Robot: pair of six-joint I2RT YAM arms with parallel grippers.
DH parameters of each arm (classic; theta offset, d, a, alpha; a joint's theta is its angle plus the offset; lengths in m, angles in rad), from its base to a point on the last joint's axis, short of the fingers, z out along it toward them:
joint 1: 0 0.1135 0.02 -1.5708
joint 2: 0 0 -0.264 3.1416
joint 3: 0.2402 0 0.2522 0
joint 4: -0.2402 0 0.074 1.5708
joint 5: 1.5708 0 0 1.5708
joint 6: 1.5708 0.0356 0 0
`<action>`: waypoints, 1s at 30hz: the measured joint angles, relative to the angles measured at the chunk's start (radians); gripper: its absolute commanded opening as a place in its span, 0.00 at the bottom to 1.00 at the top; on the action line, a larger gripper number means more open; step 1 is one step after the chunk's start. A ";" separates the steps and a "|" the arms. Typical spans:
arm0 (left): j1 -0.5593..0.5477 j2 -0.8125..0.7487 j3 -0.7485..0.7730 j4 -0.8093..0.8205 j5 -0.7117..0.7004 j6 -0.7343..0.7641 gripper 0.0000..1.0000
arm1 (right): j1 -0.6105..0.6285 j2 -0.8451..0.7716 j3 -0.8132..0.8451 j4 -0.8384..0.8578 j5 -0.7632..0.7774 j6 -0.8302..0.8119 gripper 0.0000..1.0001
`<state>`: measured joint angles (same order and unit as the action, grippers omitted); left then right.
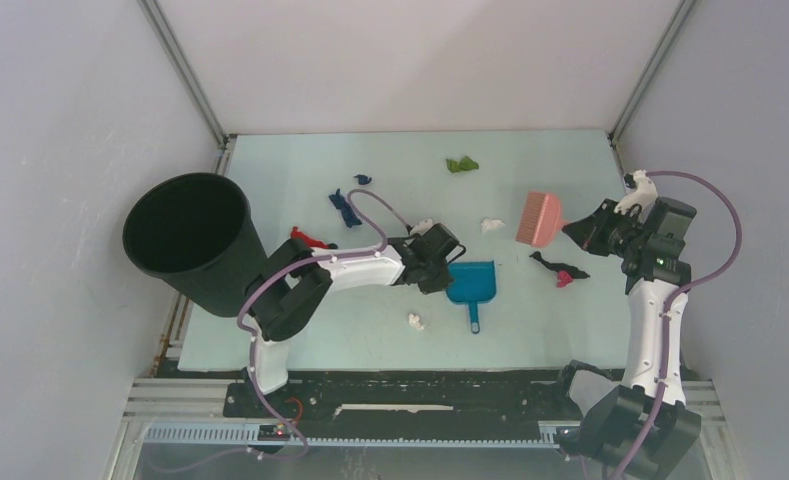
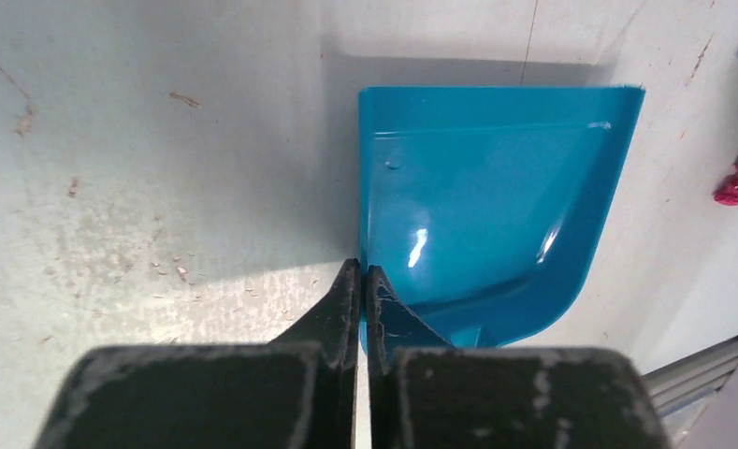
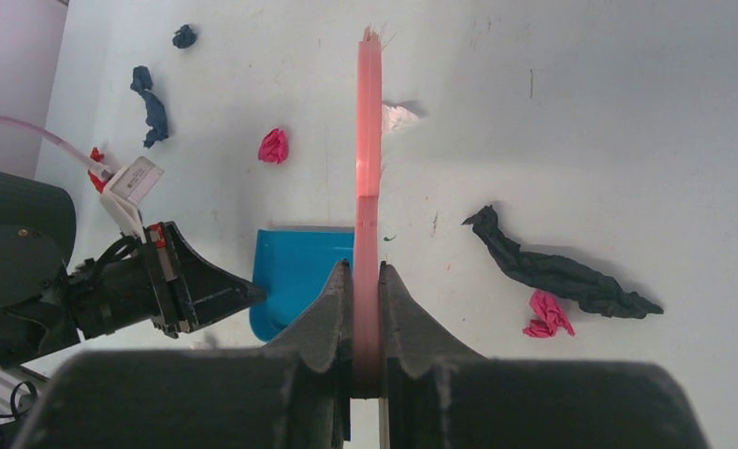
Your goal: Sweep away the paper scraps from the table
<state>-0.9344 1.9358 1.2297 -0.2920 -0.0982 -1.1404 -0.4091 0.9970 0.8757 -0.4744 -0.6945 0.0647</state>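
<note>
Your left jaws are pressed shut on the side wall of the blue dustpan (image 2: 496, 187), likely so it sits flat on the counter (image 1: 550, 330) as a catcher. Your right jaws stand narrow, pinching the pink brush (image 3: 369, 168) by its handle, bristles outward, ready to sweep. The paper scraps (image 3: 552, 271) lie scattered left, right and beyond the pan, none inside it.

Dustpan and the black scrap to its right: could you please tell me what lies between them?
Nothing: only bare table separates the blue dustpan from the black scrap, as the top view shows.
</note>
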 measured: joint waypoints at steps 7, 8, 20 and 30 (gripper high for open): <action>0.018 0.015 0.229 -0.212 0.023 0.281 0.00 | -0.003 0.000 0.000 0.000 -0.003 -0.001 0.00; 0.019 0.021 0.271 -0.237 0.024 0.336 0.00 | -0.003 0.000 0.000 0.000 -0.003 -0.002 0.00; 0.021 0.167 0.564 -0.591 0.009 0.866 0.00 | -0.003 0.022 0.000 0.000 -0.001 -0.016 0.00; 0.021 0.266 0.630 -0.612 0.061 0.930 0.38 | -0.004 0.022 0.000 0.000 0.006 -0.023 0.00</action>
<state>-0.9138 2.2013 1.8599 -0.9035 -0.0372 -0.2104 -0.4129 1.0187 0.8757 -0.4747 -0.6888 0.0418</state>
